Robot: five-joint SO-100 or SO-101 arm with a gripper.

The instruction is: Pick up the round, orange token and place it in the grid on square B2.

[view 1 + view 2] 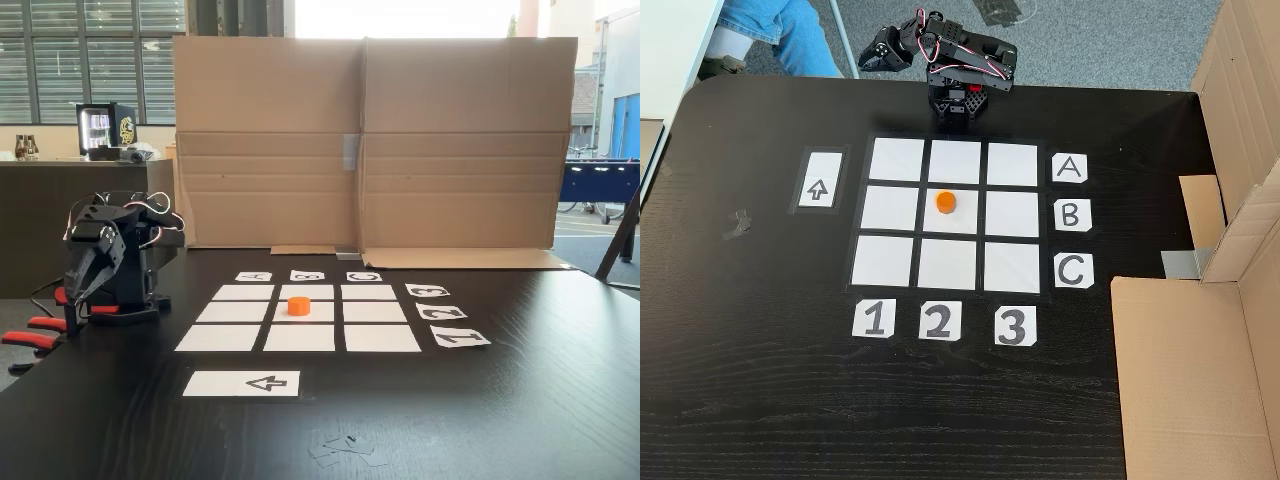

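Note:
The orange token point(299, 306) point(945, 203) stands upright on square B2 point(318, 314) point(966, 218), the middle cell of the white paper grid point(218, 337) point(898, 160). It sits a little toward the A row inside that cell. The black arm is folded up at the table edge beside the grid's A row. Its gripper point(78, 293) point(872, 57) points mostly out to the side, well away from the token, and looks shut with nothing in it.
Cards lettered A, B, C point(1070, 214) and numbered 1, 2, 3 point(938, 321) edge the grid. An arrow card point(242, 383) lies beside it. A cardboard wall point(370, 140) stands behind. Red clamps point(35, 332) grip the table edge. A seated person's legs point(770, 30) are beyond the table.

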